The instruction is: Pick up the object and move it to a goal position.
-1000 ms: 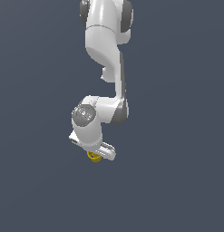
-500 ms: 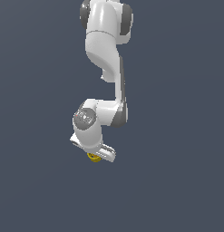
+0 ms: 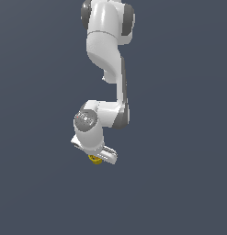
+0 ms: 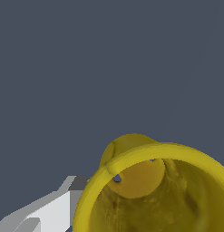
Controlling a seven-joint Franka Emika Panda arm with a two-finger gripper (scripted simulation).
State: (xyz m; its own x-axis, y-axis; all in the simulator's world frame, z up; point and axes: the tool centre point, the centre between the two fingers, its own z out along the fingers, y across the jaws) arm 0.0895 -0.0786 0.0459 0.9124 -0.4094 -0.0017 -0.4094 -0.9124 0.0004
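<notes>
A flat, uniform slate-blue background fills both views, with no edge, seam or horizon to mark where a surface begins. No brand, label or writing can be read anywhere on the arm or on the cup.

In the exterior view the white arm hangs down from the top of the picture, its upper links thick and rounded with dark grey joint bands. It bends at a grey-capped joint low in the frame, and the white wrist block slopes down toward the exterior view's right. The claw sits at the underside of that block, mostly hidden by the hand's own body. The mustard-yellow cup shows only as a small yellow patch right at the claw, touching the white housing from below and far smaller than it.

In the wrist view the cup is very close to the lens and fills the lower part of the picture. Its thick rounded rim curves across, the hollow inside is visible with a mottled darker yellow wall, and a round yellow base shows through the opening. One white and grey finger lies just beside the rim, on its outer side. The second finger is out of sight, so whether the claw is clamped on the cup cannot be told.
</notes>
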